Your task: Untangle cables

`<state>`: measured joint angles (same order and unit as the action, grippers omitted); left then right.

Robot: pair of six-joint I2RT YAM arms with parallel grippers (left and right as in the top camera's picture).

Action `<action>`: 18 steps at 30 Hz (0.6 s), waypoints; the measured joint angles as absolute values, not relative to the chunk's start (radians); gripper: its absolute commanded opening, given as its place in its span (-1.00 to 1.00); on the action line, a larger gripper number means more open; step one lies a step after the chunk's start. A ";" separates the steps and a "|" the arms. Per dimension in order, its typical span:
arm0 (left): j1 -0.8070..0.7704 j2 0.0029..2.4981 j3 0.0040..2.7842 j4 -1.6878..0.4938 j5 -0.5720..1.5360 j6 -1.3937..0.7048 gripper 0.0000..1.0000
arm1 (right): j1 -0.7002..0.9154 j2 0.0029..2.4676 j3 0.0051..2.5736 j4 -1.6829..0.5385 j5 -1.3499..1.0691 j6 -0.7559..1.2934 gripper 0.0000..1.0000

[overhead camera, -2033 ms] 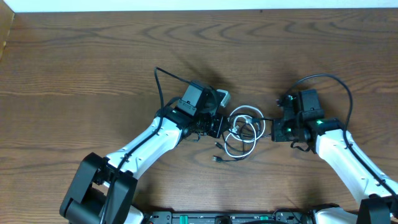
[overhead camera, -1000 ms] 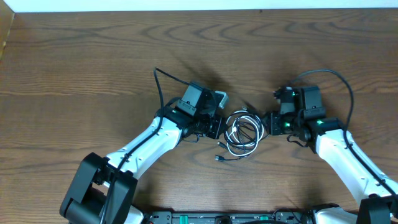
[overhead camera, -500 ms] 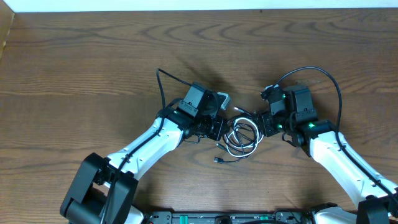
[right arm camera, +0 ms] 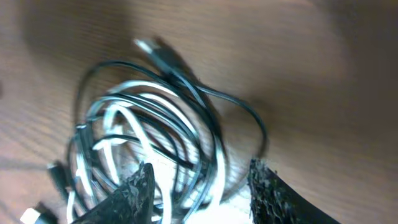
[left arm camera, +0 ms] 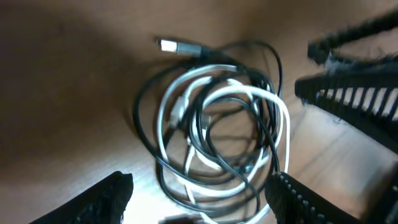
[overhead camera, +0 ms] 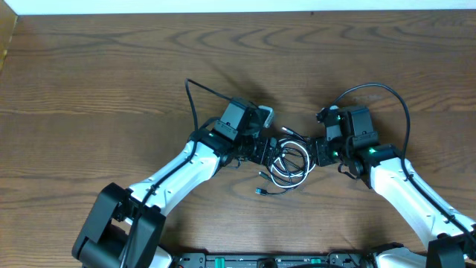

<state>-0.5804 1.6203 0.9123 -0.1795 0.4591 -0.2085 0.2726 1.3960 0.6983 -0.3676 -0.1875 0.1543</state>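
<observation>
the tangled cables [overhead camera: 291,162] are straddled on the table [overhead camera: 111,74] by the left gripper [left arm camera: 199,185] and right gripper [right arm camera: 200,168], both released, nothing grasped.

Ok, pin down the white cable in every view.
Overhead: white cable coiled slightly right of and below centre.
Left wrist: loops filling mid-frame.
Right wrist: loops at left-centre.
Shared landmark: the black cable twined through it in all three.

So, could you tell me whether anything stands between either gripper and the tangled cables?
Nothing visible does. The cables lie on the table between the left gripper and the right gripper, and each wrist view shows the loops right at its open jaws.
</observation>
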 measured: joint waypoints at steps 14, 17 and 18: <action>-0.605 1.792 0.912 0.011 0.344 -0.209 0.56 | 0.218 1.396 0.696 -0.452 -0.051 0.303 -0.01; -0.605 1.810 0.912 0.023 0.336 -0.209 0.56 | 0.218 1.396 0.696 -0.452 -0.051 0.305 -0.01; -0.606 1.815 0.912 0.028 0.334 -0.209 0.56 | 0.218 1.396 0.696 -0.452 -0.051 0.305 0.00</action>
<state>-0.6060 1.8153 0.9123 0.0277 0.3340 -0.2092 0.2180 1.3960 0.6960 -0.4522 -0.0509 0.3050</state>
